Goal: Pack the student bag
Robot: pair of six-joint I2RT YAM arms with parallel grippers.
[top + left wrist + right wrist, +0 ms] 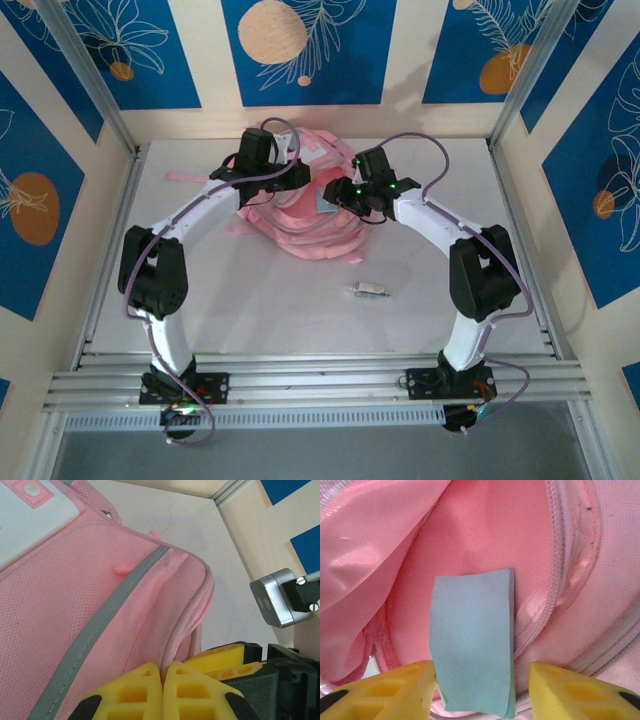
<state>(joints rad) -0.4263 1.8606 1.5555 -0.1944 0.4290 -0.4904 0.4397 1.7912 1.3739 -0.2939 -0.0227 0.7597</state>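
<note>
- Two arms, in the top external view, reach to the student bag (300, 238), which lies on the worktop (250, 315) toward its far side. The left and right pincers are near the middle of the bag, by its opening, both right against the fabric. A small pale object (367, 289) lies on the near side of the bag, apart from it.
- One pincer, the left (162, 671), shows in the left wrist view. Its yellow fingers (135, 692) are pressed together, nipping a fold at the bag's (75, 620) zipped edge. The mesh panel with its grey strip spreads away from the tips.
- One more, the right pincer (481, 669), stands with its fingers (570, 690) parted at the bag's (485, 535) open mouth. A pale blue pad (472, 640) rests between them against the pink lining, beside the left finger and clear of the right one.
</note>
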